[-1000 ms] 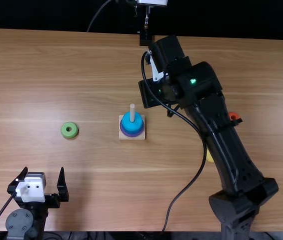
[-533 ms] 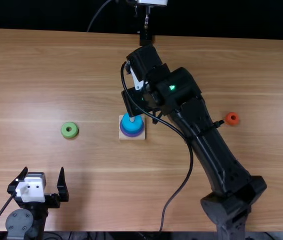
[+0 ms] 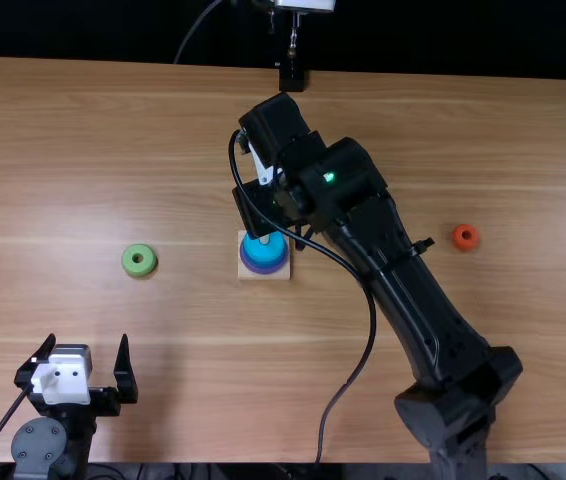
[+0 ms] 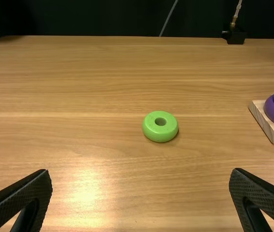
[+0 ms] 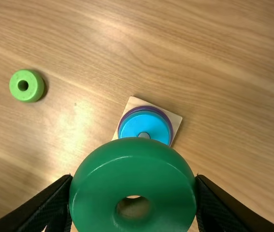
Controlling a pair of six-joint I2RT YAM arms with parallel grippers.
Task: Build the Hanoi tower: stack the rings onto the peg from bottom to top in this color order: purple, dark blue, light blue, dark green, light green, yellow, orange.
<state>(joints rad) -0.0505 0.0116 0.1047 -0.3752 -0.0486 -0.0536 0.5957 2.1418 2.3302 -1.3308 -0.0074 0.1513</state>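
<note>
Right fingers (image 5: pixel 218 203) are pinching the likely light, stiff, slick dark green ring (image 5: pixel 96 193) by opposite sides. Left fingers (image 4: pixel 24 197) are gaping.

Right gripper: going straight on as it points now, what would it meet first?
Likely the peg or the light blue ring around it, beyond the dark green ring held by the right gripper. Depth and exact aim are unclear; it might pass beside them to the table.
</note>
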